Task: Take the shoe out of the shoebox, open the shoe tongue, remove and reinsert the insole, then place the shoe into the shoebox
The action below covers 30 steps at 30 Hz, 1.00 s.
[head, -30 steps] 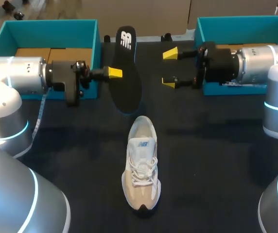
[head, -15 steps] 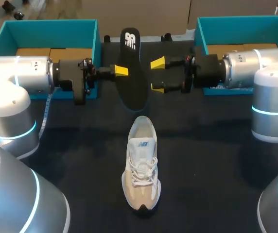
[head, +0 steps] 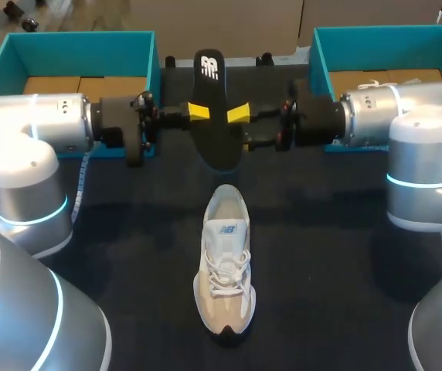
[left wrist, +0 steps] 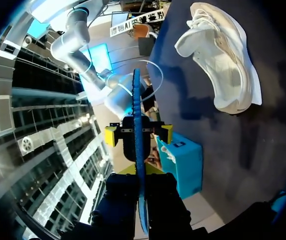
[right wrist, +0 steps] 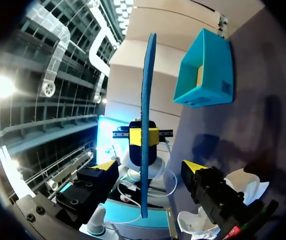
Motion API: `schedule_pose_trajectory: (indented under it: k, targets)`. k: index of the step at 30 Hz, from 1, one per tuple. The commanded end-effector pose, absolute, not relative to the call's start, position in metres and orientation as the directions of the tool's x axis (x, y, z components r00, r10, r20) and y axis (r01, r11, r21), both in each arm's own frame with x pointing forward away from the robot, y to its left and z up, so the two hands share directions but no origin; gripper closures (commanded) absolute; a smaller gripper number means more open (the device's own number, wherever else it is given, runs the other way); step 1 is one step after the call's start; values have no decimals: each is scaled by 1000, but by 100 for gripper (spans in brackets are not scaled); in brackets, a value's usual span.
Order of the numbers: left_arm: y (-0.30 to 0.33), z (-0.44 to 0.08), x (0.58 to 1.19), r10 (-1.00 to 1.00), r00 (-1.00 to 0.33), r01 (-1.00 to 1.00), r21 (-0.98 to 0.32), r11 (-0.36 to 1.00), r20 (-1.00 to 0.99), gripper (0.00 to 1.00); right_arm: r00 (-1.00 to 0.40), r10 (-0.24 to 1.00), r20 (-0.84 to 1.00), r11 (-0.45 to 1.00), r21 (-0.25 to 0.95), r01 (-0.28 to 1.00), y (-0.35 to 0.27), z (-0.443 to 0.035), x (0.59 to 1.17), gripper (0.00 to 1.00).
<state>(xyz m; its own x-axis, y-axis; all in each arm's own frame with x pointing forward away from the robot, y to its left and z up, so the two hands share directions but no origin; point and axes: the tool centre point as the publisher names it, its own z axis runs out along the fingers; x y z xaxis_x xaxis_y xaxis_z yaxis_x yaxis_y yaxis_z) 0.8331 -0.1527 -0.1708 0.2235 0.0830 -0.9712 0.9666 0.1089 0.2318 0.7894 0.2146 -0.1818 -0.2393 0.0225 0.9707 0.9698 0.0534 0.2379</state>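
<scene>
Left gripper (head: 198, 112): clamped on insole (head: 215, 131).
Right gripper (right wrist: 149, 166): 2 fingers apart, straddling insole.
Shoe (head: 225, 270): apart from insole, ungripped.

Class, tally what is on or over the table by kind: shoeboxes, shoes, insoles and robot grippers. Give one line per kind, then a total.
Shoeboxes: 2 (left shoebox, right shoebox)
Shoes: 1 (shoe)
Insoles: 1 (insole)
Grippers: 2 (left gripper, right gripper)
Total: 6
</scene>
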Motion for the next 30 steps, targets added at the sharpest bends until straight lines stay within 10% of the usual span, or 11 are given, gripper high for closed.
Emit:
schedule_pose_trajectory:
  k: [1,4,30]
  targets:
    - [-158,-172,835,85,211,969,219,110,-974,100,-243,26,970,58,241,969,220,-183,789,29]
    - [-159,-174,836,88,198,972,207,111,-976,100,-248,29,968,62,246,967,221,-183,787,51]
    - [-161,-176,836,87,210,969,219,110,-974,100,-230,40,972,91,225,970,221,-182,787,67]
